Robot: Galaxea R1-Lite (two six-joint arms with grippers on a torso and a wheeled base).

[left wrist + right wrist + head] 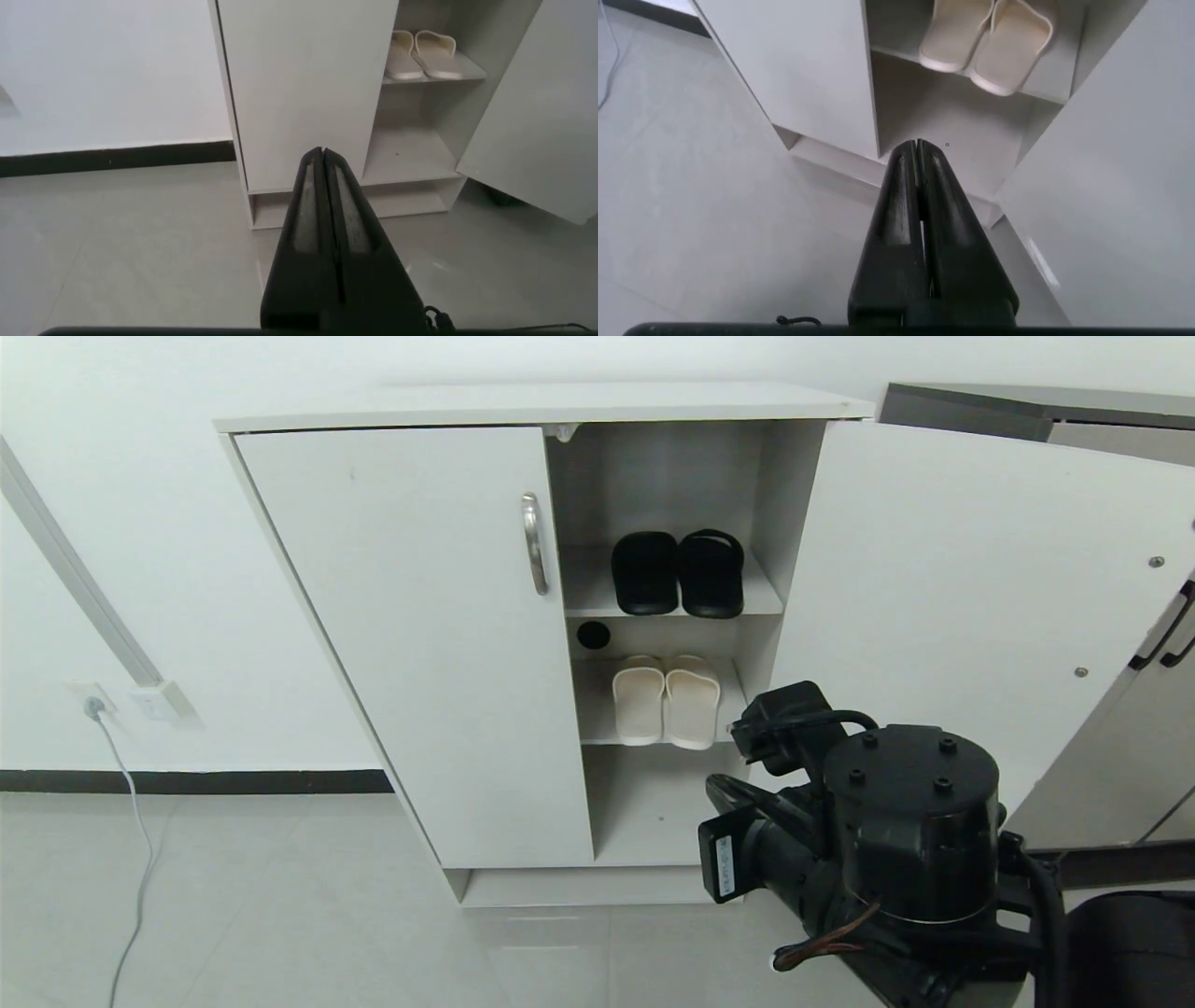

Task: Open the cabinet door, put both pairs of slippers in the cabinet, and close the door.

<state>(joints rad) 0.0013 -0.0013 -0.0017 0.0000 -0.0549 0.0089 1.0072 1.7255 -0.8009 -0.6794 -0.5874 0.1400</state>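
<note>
White cabinet (411, 644) stands on a pale tiled floor (280, 915), back to the wall. Its right door (971, 607) is swung open; the left one is shut. Upper shelf (586, 602): a pair of black slippers (678, 573), side by side and touching. Shelf below (596, 721): a pair of cream slippers (666, 701), side by side and touching, reaching the front edge. Bottom board (644, 812) sits under that. A pale cable (140, 859) runs down from a wall socket to the tiles, left of the cabinet.
</note>
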